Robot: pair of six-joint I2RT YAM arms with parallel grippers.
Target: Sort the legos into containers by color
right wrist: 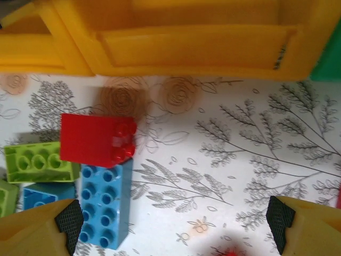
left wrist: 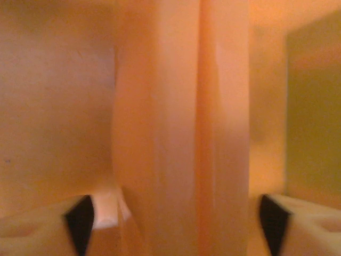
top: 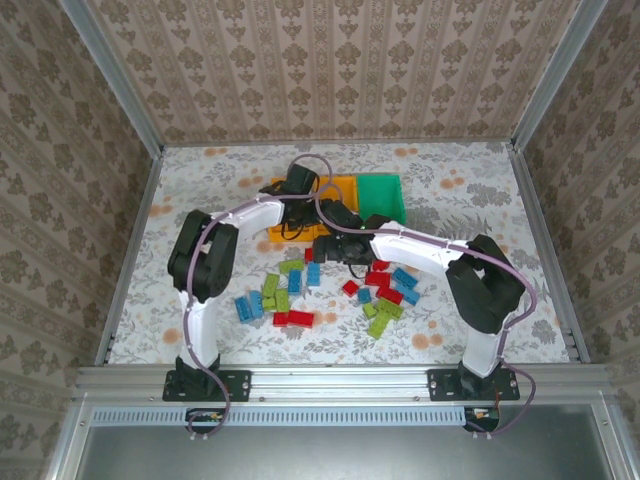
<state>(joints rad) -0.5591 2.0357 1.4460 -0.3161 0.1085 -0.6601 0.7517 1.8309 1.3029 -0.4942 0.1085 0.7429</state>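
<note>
your left gripper gapes over the orange bins, likely releasing; your open right gripper next takes the ten-o'clock red lego.

Inspected on site: this is a robotics test cell in a lab, not a lived-in room. Patterned wallpaper panels stand at 9, 12 and 3 o'clock, held in bare aluminium posts at 10 and 2 o'clock, boxing in a table under a floral printed covering. At 6 o'clock an aluminium rail carries the bolted bases of the left arm and the right arm, cables running exposed, with legos and containers staged at centre.
</note>
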